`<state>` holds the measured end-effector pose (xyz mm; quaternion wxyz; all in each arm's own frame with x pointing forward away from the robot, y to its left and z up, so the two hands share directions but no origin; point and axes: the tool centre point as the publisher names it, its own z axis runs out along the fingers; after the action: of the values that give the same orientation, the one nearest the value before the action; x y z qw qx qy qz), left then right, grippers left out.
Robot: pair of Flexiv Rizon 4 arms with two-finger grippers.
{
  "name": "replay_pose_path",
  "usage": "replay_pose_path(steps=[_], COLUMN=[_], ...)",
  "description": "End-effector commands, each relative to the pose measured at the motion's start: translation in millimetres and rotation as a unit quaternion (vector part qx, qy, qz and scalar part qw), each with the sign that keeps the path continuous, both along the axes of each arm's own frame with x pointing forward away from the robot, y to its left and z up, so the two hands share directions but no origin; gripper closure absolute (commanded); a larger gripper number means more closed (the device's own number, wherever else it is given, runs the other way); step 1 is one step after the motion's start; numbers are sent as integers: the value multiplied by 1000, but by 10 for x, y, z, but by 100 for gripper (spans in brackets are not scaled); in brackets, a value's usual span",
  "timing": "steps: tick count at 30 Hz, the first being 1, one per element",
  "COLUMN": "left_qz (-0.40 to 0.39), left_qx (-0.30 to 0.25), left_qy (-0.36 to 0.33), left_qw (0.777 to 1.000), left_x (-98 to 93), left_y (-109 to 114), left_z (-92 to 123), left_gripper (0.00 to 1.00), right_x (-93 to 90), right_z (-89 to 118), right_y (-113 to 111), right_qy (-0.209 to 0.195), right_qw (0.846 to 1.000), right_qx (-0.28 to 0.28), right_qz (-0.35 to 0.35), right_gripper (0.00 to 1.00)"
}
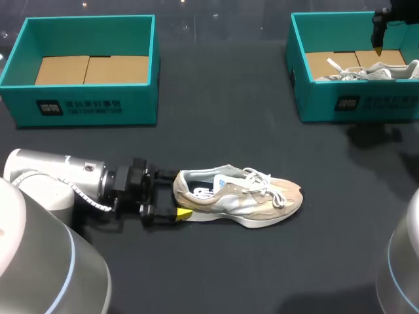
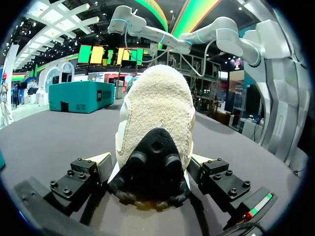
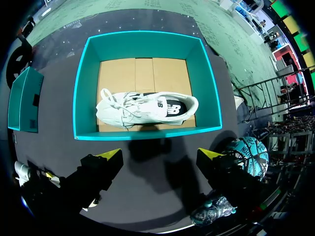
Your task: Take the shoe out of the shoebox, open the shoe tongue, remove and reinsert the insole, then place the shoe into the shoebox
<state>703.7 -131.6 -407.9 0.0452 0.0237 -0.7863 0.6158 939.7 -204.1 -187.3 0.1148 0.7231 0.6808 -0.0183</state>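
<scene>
1. Your dark table (image 1: 216, 281) carries both boxes and the loose shoe
2. Your left arm (image 1: 52, 180) lies low over the table, coming in from the left
3. The left shoebox (image 1: 85, 104) is teal with a bare cardboard floor; the right shoebox (image 1: 353, 104) stands well apart from it and has a white shoe (image 3: 147, 108) lying inside
4. The beige shoe (image 1: 249, 199) stands upright on the table in front of the boxes, toe towards the right
5. Your left gripper (image 1: 175, 195) is spread wide across the beige shoe's heel, with a yellow tip against each side
6. Your right gripper (image 3: 160, 156) hangs above the right shoebox's near wall, spread wide and holding nothing
</scene>
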Motion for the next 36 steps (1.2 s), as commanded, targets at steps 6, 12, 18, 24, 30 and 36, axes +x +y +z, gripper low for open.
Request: replay_pose_path(steps=[6, 12, 18, 24, 30, 36], left_qz=[-9, -12, -16, -19, -21, -22], left_qx=[-4, -3, -9, -10, -8, -10], left_qy=[4, 8, 7, 3, 1, -1], left_qw=[1000, 1000, 1000, 1000, 1000, 1000], left_x=[9, 16, 13, 8, 12, 2], left_y=[-109, -161, -198, -232, -242, -233], left_z=[-14, -56, -38, -41, -66, -72], left_gripper=[0, 0, 0, 0, 100, 100], right_x=[-4, -4, -4, -4, -4, -4], right_z=[-3, -3, -3, -3, -3, -3], right_y=[-1, -1, -1, -1, -1, -1], right_qy=[0, 0, 0, 0, 0, 0], right_qw=[1000, 1000, 1000, 1000, 1000, 1000], right_qx=[0, 0, 0, 0, 0, 0], right_qz=[0, 0, 0, 0, 0, 0], right_gripper=[0, 0, 0, 0, 0, 0])
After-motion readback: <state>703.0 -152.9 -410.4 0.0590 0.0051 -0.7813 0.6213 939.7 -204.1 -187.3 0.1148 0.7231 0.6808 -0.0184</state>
